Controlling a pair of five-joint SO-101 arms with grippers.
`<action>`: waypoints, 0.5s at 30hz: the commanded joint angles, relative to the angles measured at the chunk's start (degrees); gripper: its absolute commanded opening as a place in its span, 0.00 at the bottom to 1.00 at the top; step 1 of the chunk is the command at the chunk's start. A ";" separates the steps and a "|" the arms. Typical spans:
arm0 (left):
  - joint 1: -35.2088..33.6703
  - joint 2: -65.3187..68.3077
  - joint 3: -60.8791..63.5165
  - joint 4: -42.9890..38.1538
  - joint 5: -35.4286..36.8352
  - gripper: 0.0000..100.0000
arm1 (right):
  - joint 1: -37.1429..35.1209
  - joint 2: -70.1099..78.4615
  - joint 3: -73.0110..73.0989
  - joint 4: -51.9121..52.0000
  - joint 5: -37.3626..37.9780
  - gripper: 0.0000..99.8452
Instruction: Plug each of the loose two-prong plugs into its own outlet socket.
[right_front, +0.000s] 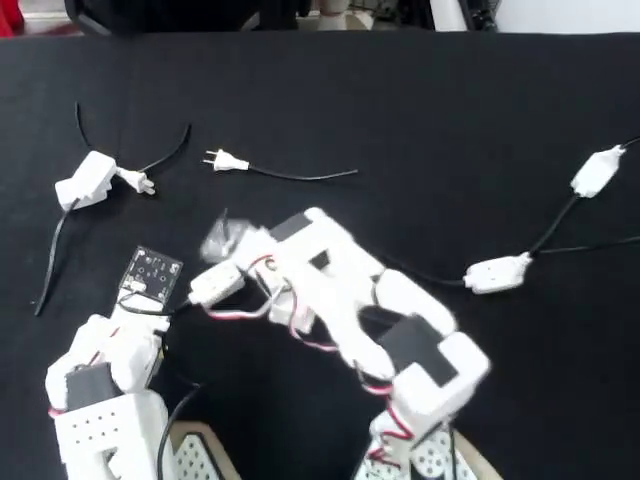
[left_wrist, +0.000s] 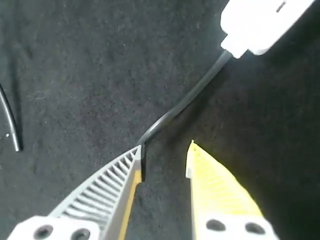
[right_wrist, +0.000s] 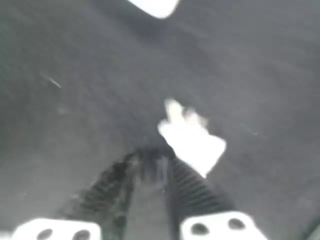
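1. Your left gripper is sitting open at the near left of the black table. A black cable is touching the tip of one finger.
2. That cable is running away from the gripper to a white outlet socket, whose long axis is lying in line with the cable.
3. Your right gripper is hanging over the middle left of the table. The view is blurred, but it seems to be empty, just beside a white plug, with the prongs pointing away from the gripper.
4. A loose plug is lying at the far left. Its long axis is running left to right, its prongs are pointing left and its cord is trailing right.
5. A second plug is lying just beside a far-left socket, with its prongs pointing right, away from that socket.
6. Two more white sockets, one near and one far, are lying at the right on black cords.
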 joint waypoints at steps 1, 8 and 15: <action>0.75 -0.44 -0.22 0.53 -0.62 0.16 | 0.97 0.22 -2.15 0.88 0.09 0.01; 0.75 -0.44 -0.22 0.62 -0.62 0.16 | 0.97 0.13 -2.51 2.55 3.16 0.02; 0.66 -0.44 -0.22 0.62 -0.62 0.16 | 4.66 -12.09 -7.60 14.59 4.31 0.11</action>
